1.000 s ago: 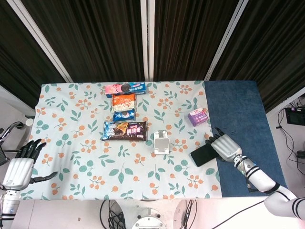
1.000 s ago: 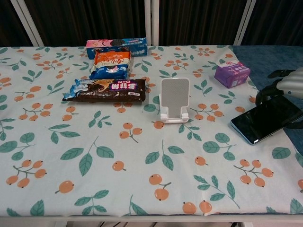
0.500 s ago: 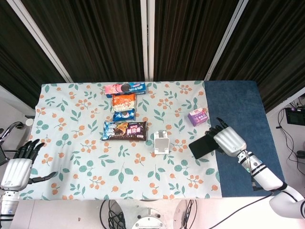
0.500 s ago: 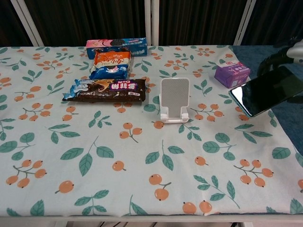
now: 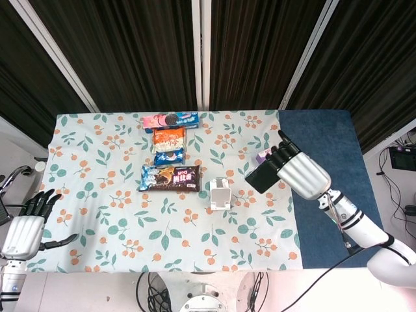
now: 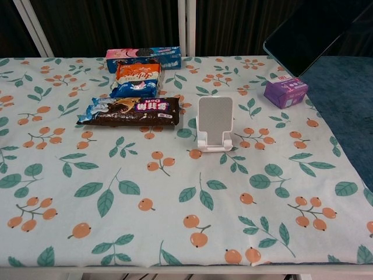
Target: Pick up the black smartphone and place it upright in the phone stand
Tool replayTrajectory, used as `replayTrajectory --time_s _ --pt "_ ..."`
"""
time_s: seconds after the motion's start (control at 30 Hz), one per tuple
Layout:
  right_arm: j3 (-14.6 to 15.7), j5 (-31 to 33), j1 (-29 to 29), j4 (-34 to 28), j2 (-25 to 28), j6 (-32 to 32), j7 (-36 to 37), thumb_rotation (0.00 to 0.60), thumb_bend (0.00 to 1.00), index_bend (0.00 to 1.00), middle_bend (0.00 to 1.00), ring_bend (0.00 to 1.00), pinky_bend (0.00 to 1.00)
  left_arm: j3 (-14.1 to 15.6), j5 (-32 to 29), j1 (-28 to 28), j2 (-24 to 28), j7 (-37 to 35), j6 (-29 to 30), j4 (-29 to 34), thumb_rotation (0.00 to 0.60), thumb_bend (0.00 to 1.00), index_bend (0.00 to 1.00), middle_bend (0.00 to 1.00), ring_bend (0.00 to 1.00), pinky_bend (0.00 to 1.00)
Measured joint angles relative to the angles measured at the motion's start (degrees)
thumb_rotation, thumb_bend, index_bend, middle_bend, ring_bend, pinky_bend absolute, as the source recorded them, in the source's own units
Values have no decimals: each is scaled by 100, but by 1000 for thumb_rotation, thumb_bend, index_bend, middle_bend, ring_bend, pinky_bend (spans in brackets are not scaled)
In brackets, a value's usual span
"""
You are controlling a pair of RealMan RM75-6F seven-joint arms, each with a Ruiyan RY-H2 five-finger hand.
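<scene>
My right hand (image 5: 296,170) holds the black smartphone (image 5: 262,175) in the air, above the table's right side and to the right of the white phone stand (image 5: 220,194). In the chest view the phone (image 6: 309,36) hangs high at the upper right, screen tilted, well above the stand (image 6: 214,124); the hand itself is out of that frame. The stand sits empty on the floral cloth. My left hand (image 5: 29,227) rests off the table's left edge, fingers spread, holding nothing.
A purple box (image 6: 285,92) lies right of the stand, partly hidden by the phone in the head view. Behind and left of the stand lie a dark snack pack (image 6: 130,111), an orange and blue pack (image 6: 136,79) and a cookie box (image 6: 143,58). Blue cloth (image 5: 322,140) covers the table's right strip.
My right hand has lifted the phone off the table and carried it up and leftward, toward the stand. The left hand has stayed put.
</scene>
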State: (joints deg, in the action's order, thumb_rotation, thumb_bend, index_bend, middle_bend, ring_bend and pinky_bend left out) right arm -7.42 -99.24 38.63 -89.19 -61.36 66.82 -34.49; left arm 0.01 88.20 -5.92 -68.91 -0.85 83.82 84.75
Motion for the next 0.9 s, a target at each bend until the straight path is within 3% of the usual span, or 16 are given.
replayTrajectory --time_s 0.2,0.57,0.9 --pt "-159 -710 638 -328 217 -658 -1243 600 293 715 420 432 86 1 -49 19 -5 -42 -18 -47 323 0 107 40 50 138" --pt "6 -1819 1536 -254 92 -1579 -1577 600 292 713 416 432 66 -8 -59 18 -14 -120 -30 -108 321 0 107 40 50 138" --pt "18 -1887 1656 -156 -313 -2109 -2295 600 292 713 410 432 60 -12 -47 31 -30 -206 -2 -168 324 0 107 40 50 138"
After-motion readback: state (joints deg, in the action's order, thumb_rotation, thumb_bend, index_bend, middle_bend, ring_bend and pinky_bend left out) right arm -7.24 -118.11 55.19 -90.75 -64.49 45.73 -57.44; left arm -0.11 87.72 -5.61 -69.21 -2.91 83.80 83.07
